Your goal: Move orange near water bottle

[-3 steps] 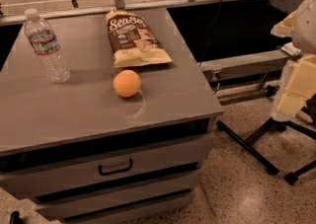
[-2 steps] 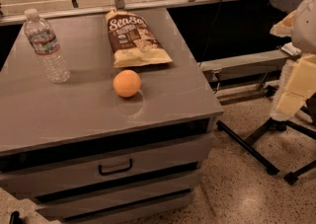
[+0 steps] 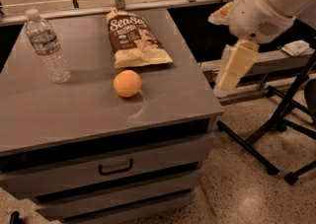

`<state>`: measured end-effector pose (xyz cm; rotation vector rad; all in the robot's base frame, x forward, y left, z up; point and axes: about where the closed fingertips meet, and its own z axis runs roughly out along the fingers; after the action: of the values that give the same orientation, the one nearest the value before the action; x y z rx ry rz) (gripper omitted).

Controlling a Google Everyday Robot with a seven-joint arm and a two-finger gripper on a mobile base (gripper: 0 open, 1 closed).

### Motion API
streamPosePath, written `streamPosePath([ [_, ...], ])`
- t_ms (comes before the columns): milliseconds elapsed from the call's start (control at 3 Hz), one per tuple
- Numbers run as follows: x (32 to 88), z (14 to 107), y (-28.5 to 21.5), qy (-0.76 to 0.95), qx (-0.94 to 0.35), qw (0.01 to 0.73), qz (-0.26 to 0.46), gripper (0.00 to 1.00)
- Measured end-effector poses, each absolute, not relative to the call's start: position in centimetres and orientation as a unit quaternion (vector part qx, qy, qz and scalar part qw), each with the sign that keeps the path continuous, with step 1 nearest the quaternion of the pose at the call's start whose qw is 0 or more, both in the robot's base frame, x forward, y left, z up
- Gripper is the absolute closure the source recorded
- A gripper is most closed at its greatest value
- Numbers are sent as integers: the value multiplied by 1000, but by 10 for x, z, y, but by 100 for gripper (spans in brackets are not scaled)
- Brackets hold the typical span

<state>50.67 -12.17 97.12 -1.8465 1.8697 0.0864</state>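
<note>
The orange (image 3: pixel 127 83) sits on the grey cabinet top (image 3: pixel 74 104), near its middle. The water bottle (image 3: pixel 47 46) stands upright at the back left of the top, well apart from the orange. My gripper (image 3: pixel 236 70) hangs off the right side of the cabinet, past its right edge, pointing down, well above the height of the top. It holds nothing that I can see and is well to the right of the orange.
A brown and yellow snack bag (image 3: pixel 136 39) lies flat just behind the orange. The cabinet has drawers with a dark handle (image 3: pixel 115 167) at the front. Black stand legs (image 3: pixel 276 129) spread over the floor on the right. A low shelf (image 3: pixel 276 60) runs behind the arm.
The arm and gripper have come further into view from the upper right, closer to the cabinet. The orange, bottle and bag have not moved.
</note>
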Motion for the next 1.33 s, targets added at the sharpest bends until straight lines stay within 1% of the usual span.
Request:
streamPosePath([
  [333, 545, 945, -46, 644, -714, 262, 81, 0],
  [667, 562, 916, 9, 620, -732, 254, 126, 0],
  [1000, 566, 893, 47, 604, -740, 247, 163, 0],
  [1333, 563, 879, 69, 593, -747, 243, 179, 0],
])
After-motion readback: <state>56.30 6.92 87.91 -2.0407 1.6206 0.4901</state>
